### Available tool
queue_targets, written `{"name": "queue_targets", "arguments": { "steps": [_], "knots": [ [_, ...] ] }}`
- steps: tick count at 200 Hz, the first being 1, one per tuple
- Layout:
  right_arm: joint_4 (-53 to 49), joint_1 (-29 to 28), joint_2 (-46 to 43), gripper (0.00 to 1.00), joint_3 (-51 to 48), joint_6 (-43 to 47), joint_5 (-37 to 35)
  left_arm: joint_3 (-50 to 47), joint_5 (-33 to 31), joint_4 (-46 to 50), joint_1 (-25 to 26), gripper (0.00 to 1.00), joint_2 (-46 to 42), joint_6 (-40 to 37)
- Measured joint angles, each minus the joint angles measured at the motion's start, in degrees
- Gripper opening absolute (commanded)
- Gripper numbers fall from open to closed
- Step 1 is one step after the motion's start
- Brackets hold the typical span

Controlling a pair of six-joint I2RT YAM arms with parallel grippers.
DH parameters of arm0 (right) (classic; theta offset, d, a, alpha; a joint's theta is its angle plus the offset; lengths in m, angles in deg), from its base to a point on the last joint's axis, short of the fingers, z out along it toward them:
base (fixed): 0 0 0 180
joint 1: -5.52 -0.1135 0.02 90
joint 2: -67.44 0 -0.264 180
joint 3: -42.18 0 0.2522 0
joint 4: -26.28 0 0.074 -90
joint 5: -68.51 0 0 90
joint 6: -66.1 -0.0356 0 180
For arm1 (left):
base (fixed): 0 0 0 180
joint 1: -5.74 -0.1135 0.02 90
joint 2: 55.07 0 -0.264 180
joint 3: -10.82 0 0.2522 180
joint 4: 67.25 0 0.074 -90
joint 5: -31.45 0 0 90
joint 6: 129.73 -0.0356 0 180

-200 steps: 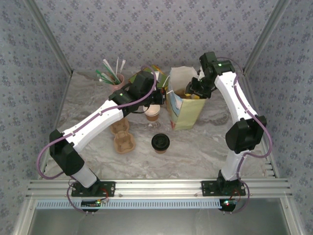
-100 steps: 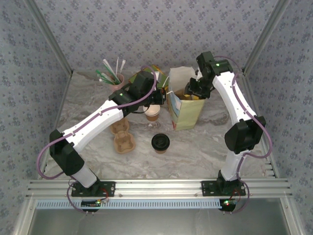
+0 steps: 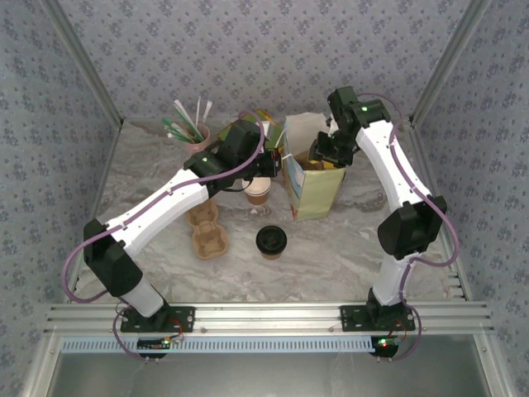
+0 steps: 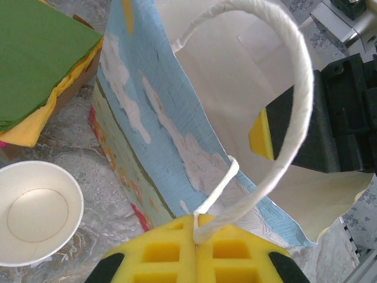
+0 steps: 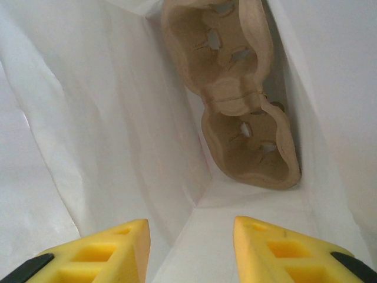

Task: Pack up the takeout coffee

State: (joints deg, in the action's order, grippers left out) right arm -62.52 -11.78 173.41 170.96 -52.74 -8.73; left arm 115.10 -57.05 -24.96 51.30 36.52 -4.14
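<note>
The takeout coffee [image 3: 271,241], a small brown cup with a black lid, stands on the table in front of the paper bag [image 3: 312,184]. My left gripper [image 3: 269,162] is at the bag's left side, shut on its white cord handle [image 4: 283,94]; the yellow pads [image 4: 162,250] pinch the cord's end. The bag's blue printed wall [image 4: 159,118] stands just beyond. My right gripper [image 3: 326,154] is at the bag's open mouth. It is open [image 5: 191,236], with nothing between its fingers, above the white inside of the bag. A brown cardboard cup carrier [image 5: 235,94] lies inside.
A lidless brown cup [image 3: 258,193] with a white inside [image 4: 35,212] stands left of the bag. A cardboard carrier [image 3: 208,232] lies on the table further left. A cup of straws [image 3: 192,128] and a box of green and yellow napkins [image 4: 41,53] stand at the back.
The right arm's wrist has shifted slightly left over the bag's mouth. The left arm and the cups have not moved.
</note>
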Motion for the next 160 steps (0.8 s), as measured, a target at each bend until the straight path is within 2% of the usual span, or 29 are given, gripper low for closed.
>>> {"name": "queue_targets", "arguments": {
  "steps": [160],
  "knots": [
    [-0.3, -1.0, 0.2, 0.42, 1.2, 0.9, -2.6, 0.0, 0.8, 0.2, 0.0, 0.00, 0.0, -0.2]
  ]
}}
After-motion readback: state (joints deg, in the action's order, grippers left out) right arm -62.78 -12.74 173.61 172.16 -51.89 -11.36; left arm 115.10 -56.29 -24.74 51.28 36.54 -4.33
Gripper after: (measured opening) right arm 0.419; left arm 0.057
